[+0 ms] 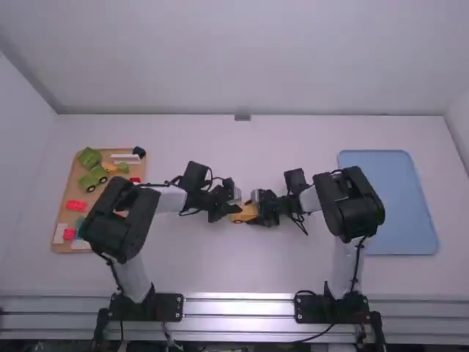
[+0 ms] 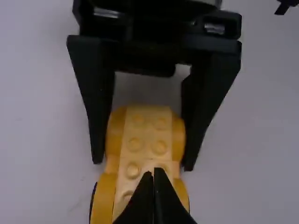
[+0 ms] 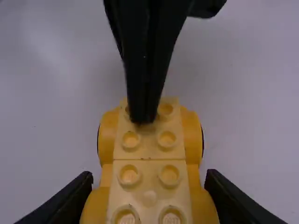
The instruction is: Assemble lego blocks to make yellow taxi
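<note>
Yellow taxi body (image 1: 245,215): sits on the white table (image 1: 220,268), flanked by the right fingers and directly below the left fingertips; smooth, plastic-looking, with deep yellow rounded sides that bulge, pinch in, then bulge again.
Studs (image 3: 168,175): run in pairs along a paler flat top strip, round and raised with shallow hollows (rather like tiny cups), split by a fine straight seam between the two sets of fingers.
Left gripper (image 1: 234,209): closed tip to tip, tapered to a narrow black point over the pair of studs farther from the right fingers; cannot tell whether pressing down.
Right gripper (image 1: 256,212): holding the taxi body, one black finger snug against each curved side.
Tan tray (image 1: 64,189): lies well to the left of both sets of fingers, squarish, carrying chunky green pieces (image 1: 93,178) and knobbly red bricks (image 1: 76,205).
Blue tray (image 1: 388,205): lies well to the right of both sets of fingers, flat, smooth, round-cornered.
</note>
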Controlling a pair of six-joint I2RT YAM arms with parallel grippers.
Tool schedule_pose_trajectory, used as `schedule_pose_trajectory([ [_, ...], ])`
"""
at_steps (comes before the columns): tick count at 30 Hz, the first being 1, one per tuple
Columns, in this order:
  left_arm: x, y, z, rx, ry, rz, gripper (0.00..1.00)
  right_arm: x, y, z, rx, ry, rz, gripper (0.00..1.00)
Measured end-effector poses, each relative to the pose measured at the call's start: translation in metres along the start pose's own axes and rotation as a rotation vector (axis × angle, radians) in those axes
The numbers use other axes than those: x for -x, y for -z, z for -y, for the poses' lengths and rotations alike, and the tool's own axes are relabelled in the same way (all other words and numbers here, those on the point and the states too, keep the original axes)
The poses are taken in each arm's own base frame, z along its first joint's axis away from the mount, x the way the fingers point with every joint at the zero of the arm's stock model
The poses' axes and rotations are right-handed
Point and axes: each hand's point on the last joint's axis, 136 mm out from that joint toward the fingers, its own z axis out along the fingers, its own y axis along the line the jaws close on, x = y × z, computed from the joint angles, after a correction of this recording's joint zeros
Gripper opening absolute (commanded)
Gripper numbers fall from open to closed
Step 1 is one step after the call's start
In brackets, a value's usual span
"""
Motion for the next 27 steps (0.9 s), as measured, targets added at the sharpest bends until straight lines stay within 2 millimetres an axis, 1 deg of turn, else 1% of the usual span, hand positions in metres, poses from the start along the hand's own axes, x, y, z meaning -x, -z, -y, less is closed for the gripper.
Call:
schedule_pose_trajectory([
  [8, -0.003, 0.0, -0.002, 0.012, 0.043, -0.016, 0.02, 0.0, 0.0, 0.0, 0.001, -0.001, 0.0, 0.54],
  [15, -0.002, 0.0, -0.003, 0.016, 0.053, -0.01, 0.02, 0.0, 0.0, 0.0, 0.001, 0.0, 0.0, 0.54],
  [18, 0.0, 0.004, -0.006, 0.02, 0.074, -0.027, 0.02, 0.0, 0.0, 0.0, 0.001, -0.001, 0.0, 0.55],
  [19, 0.001, 0.008, -0.008, 0.03, 0.08, -0.036, 0.02, 0.0, 0.0, 0.0, -0.002, 0.002, 0.0, 0.58],
  [20, 0.004, 0.013, -0.011, 0.047, 0.08, -0.038, 0.02, 0.0, 0.0, 0.001, -0.003, 0.001, -0.001, 0.68],
  [21, 0.006, 0.015, -0.012, 0.053, 0.079, -0.038, 0.02, 0.0, 0.0, 0.001, -0.003, 0.002, -0.002, 0.7],
  [23, 0.029, 0.038, -0.031, 0.14, 0.047, -0.018, 0.02, -0.004, 0.0, 0.002, -0.012, 0.001, -0.022, 0.77],
  [24, 0.038, 0.047, -0.039, 0.176, 0.035, -0.01, 0.04, -0.004, 0.0, 0.003, -0.014, 0.002, -0.024, 0.78],
  [25, 0.052, 0.061, -0.05, 0.232, 0.018, 0.004, 0.16, -0.004, 0.0, 0.003, -0.017, 0.005, -0.027, 0.8],
  [26, 0.06, 0.069, -0.056, 0.266, 0.005, 0.01, 0.25, -0.005, 0.0, 0.004, -0.019, 0.006, -0.028, 0.81],
  [27, 0.076, 0.089, -0.069, 0.347, -0.003, 0.025, 0.92, -0.005, 0.0, 0.005, -0.023, 0.01, -0.03, 0.85],
])
